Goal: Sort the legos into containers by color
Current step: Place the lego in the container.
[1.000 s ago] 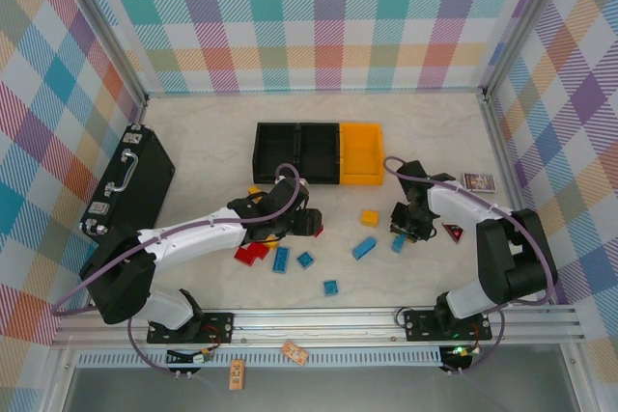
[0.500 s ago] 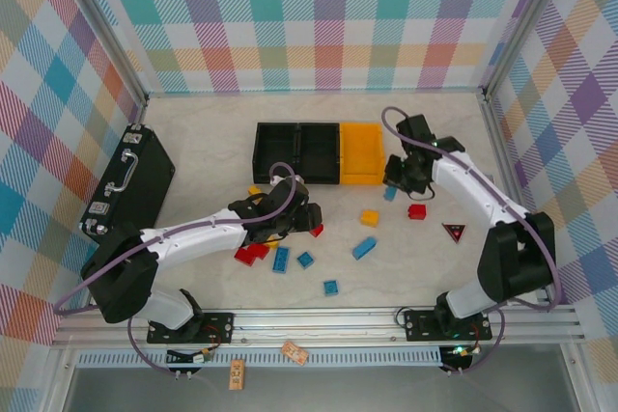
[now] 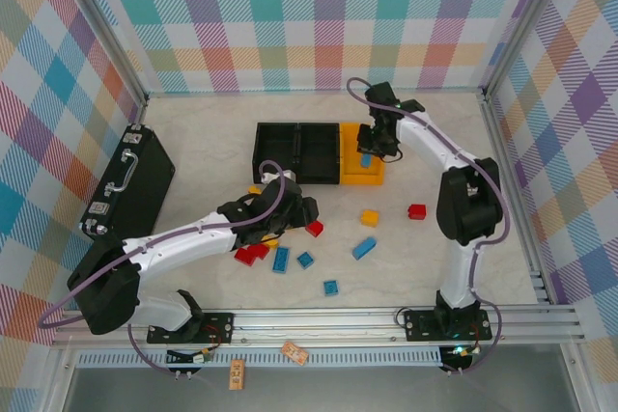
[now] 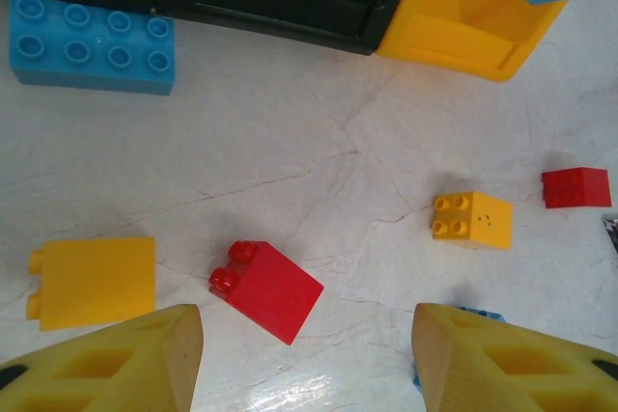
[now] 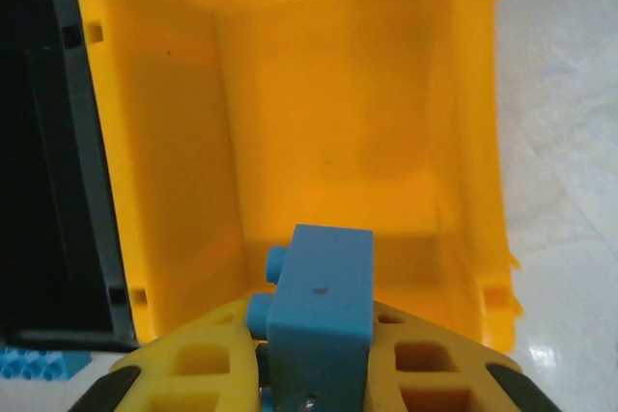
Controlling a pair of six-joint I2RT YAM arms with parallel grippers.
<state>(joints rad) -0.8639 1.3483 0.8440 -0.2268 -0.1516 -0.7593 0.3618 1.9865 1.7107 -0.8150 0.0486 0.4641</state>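
Right gripper (image 5: 319, 378): clamped on a blue brick (image 5: 323, 301), whose studs point to 9 o'clock in the wrist view.
Blue brick: hangs inside the rim line of the yellow bin (image 5: 280, 94), close to its 6 o'clock wall, with open room from there to the 12 o'clock wall.
Yellow bin: at the 3 o'clock end of the row, its 9 o'clock wall touching a black bin (image 5: 39, 142). A second black bin (image 3: 277, 125) sits beyond that.
Left gripper (image 4: 307, 354): jaws spread and grasping nothing.
Red brick (image 4: 267, 287): lies tilted at 12 o'clock of the left gripper's gap, apart from both fingers (image 4: 106, 359).
Yellow brick (image 4: 92, 282): lies just at 12 o'clock of the left-hand finger (a tight flank).
Loose bricks: several red and blue ones are scattered at 6 o'clock of the bins.
Table (image 3: 193, 142): bare surface at 9 o'clock of the bins and along the 3 o'clock side.
Briefcase (image 3: 126, 180): lies against the 9 o'clock edge, well apart from the bins.
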